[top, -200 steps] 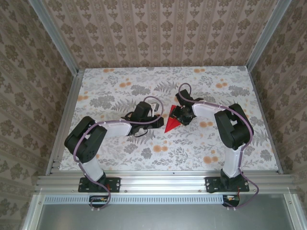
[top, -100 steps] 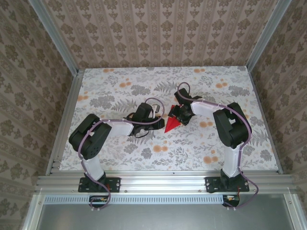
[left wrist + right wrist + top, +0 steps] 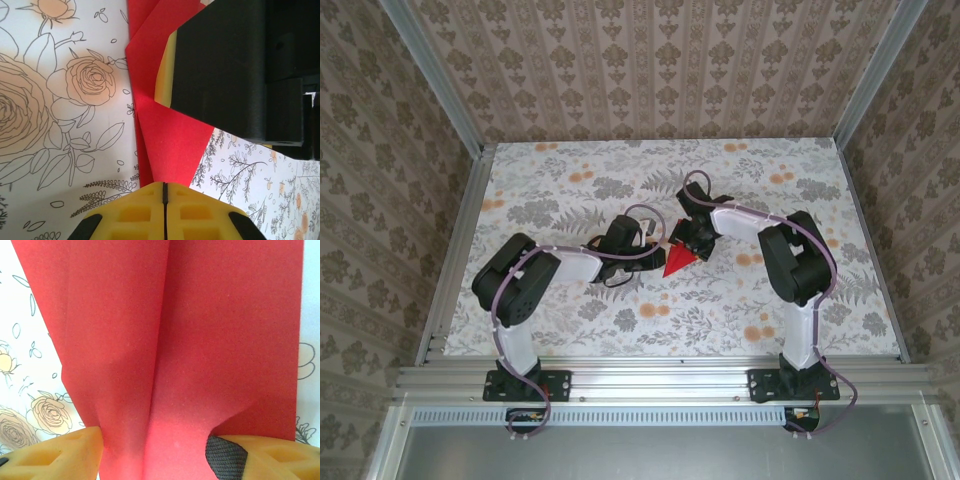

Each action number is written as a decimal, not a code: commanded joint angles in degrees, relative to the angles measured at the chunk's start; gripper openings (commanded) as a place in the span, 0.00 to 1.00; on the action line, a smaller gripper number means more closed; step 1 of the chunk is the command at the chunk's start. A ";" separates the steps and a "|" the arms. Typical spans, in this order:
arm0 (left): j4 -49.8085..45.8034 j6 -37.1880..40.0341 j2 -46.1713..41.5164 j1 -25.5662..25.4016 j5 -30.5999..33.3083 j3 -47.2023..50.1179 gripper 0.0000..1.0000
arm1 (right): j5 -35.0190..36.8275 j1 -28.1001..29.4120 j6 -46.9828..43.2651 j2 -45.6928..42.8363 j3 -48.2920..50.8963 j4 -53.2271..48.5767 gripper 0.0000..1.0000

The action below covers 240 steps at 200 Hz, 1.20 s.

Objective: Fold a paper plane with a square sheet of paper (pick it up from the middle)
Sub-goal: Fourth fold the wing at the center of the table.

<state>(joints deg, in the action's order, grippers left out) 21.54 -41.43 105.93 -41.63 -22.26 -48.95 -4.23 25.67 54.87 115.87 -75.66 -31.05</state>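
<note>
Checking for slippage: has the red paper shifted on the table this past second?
No; the red paper keeps its tip beyond the same orange flowers.

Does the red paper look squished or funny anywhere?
Yes, a little. At the bottom of the right wrist view, the red paper is dented and puckered on both sides, where the fingers of the right claw meet it. It looks rumpled there instead of flat. No tear shows.
</note>
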 commanded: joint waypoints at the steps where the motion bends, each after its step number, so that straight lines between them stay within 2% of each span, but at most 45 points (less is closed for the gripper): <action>1: 2.06 -0.45 0.94 0.19 -1.11 -1.25 0.08 | 10.20 -0.73 -1.43 17.37 7.37 -7.80 0.68; 32: 3.03 -0.36 1.81 0.44 -2.60 -1.92 0.08 | 10.72 -0.61 -1.57 17.72 7.09 -8.59 0.70; 51: 2.82 -0.36 2.59 0.42 -3.23 -2.69 0.08 | 10.61 -0.62 -0.66 17.16 7.85 -7.84 0.68; 99: 2.19 -1.50 1.92 1.24 -0.23 -1.69 0.06 | 9.21 -0.71 0.56 15.70 10.21 -3.96 0.62; 136: 1.91 -2.08 1.65 1.34 0.99 -1.25 0.06 | 8.13 -0.89 0.76 15.84 10.71 -2.56 0.62; 240: 4.83 -1.91 5.09 -0.38 -6.39 -4.75 0.08 | 8.80 -0.84 1.11 17.72 9.56 -4.28 0.65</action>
<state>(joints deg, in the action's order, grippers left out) 24.75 -42.54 109.19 -41.30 -26.17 -51.44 -1.87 26.52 55.75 116.36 -75.94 -31.46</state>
